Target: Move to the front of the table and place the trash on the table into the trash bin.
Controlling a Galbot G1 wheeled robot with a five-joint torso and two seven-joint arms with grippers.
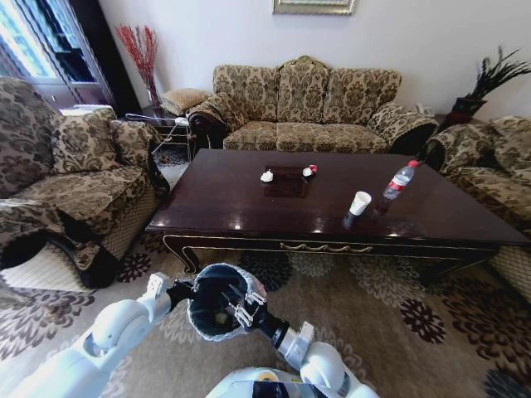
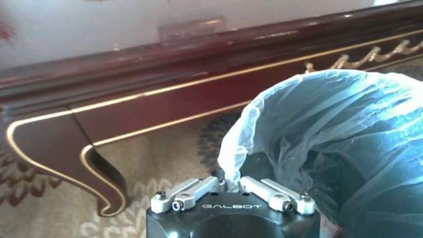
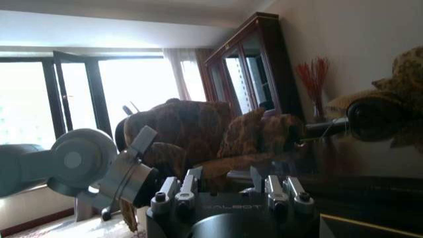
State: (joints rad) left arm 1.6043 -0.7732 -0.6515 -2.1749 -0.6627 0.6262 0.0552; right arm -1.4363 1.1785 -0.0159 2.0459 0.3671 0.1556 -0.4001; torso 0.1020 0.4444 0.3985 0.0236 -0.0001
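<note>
left gripper pinched on the trash bin bag rim — right gripper can't tell.

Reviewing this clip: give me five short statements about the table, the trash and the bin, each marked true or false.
1. The white paper cup stands upright on the table. True.
2. The water bottle lies in the trash bin. False: it stands on the table, beside the cup.
3. The left end effector is at the rim of the bin's plastic bag. True.
4. The bin sits on top of the table. False: it is in front of the table, over the carpet, between the two arms.
5. Two small bits of trash lie near the middle of the table. True.
</note>
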